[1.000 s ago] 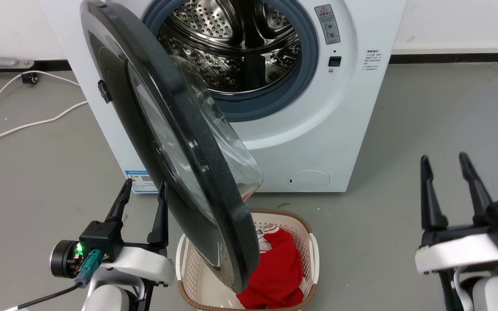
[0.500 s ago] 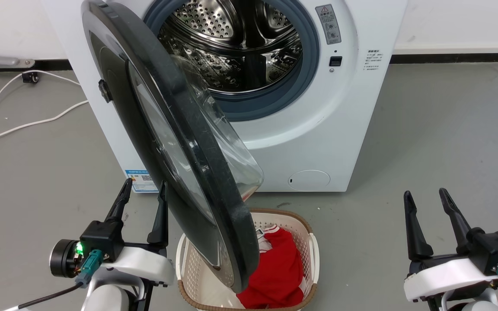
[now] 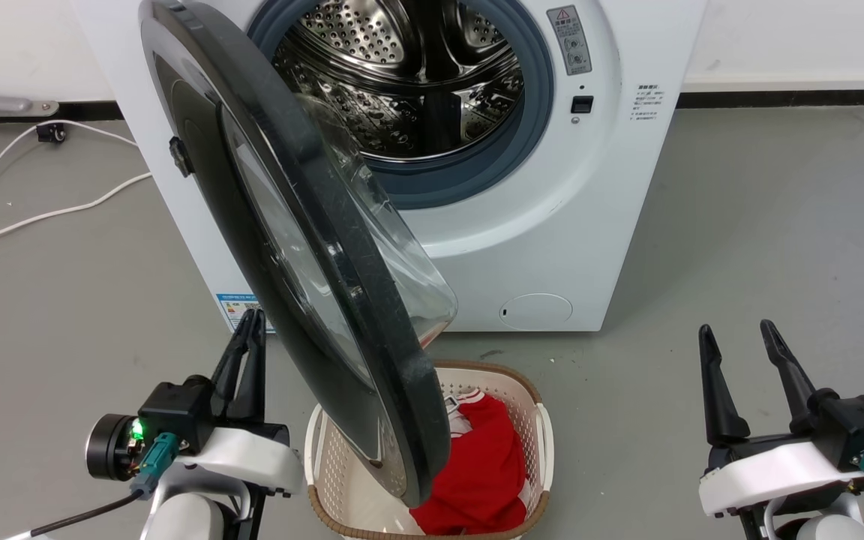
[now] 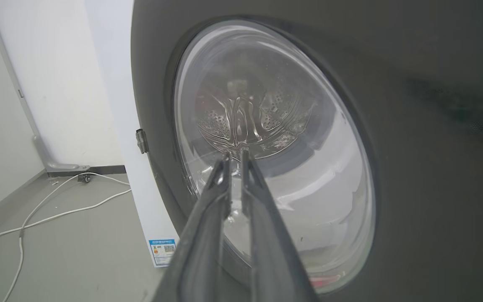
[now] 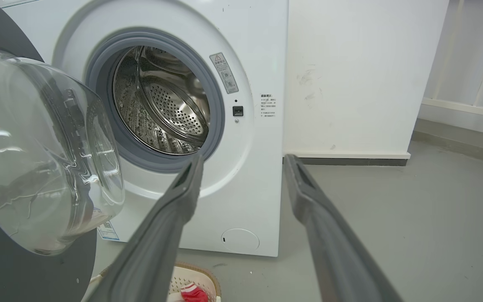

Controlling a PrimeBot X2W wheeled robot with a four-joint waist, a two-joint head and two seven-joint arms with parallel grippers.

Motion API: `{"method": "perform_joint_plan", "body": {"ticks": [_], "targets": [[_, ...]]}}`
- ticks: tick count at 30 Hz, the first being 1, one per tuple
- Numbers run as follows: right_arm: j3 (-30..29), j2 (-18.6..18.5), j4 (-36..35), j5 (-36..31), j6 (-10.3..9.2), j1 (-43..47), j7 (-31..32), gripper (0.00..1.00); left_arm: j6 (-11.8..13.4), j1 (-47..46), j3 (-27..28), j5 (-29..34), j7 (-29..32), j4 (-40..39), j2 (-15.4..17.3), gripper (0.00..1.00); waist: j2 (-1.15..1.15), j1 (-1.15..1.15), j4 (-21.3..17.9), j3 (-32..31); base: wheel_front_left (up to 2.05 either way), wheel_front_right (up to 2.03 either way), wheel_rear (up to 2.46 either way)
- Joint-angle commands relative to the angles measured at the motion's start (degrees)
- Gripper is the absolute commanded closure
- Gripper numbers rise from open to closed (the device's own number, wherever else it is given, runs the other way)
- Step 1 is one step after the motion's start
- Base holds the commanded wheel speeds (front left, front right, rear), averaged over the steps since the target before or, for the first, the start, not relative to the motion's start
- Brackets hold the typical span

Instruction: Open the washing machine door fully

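Observation:
The washing machine door [image 3: 334, 225] stands swung out from the white machine [image 3: 552, 225], its black rim edge-on to the head view and its clear glass bowl [image 3: 402, 262] facing the steel drum [image 3: 409, 75]. My left gripper [image 3: 252, 319] is shut with nothing in it, low and just left of the door's outer face. In the left wrist view its fingertips [image 4: 233, 155] point at the door's round window [image 4: 275, 126]. My right gripper [image 3: 736, 330] hangs open over the floor, well right of the door. The right wrist view shows that gripper [image 5: 243, 159] before the machine, with the bowl [image 5: 36, 147] at left.
A cream laundry basket [image 3: 541, 420] with red cloth [image 3: 484, 465] sits on the floor under the door's lower edge. White cables [image 3: 27, 217] trail across the grey floor left of the machine. Open floor [image 3: 777, 225] lies to the right, and a white wall [image 5: 350, 84] behind.
My left gripper's fingers have closed together. My right gripper dropped lower in the head view and then held still. The door has not moved.

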Motion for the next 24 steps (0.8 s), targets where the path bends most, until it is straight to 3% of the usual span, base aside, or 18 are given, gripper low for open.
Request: {"method": "perform_joint_plan", "body": {"ticks": [1, 12, 24], "targets": [[0.00, 0.22, 0.10, 0.18, -0.04, -0.54, -0.14, 0.00, -0.20, 0.11, -0.04, -0.20, -0.14, -0.41, 0.24, 1.00, 0.00, 0.00, 0.00, 0.02, 0.00, 0.00, 0.00], [-0.09, 0.22, 0.28, 0.45, -0.04, -0.89, 0.29, 0.00, 0.12, -1.42, 0.92, 0.35, -0.14, -6.72, 0.34, 1.00, 0.00, 0.00, 0.19, 0.21, 0.00, 0.00, 0.00], [-0.39, 0.22, 0.32, 0.94, -0.04, -0.93, 0.58, 0.00, 0.64, -4.69, 0.47, 2.33, -0.13, -25.78, 0.35, 1.00, 0.00, 0.00, 0.41, 0.21, 0.00, 0.00, 0.00]]}}
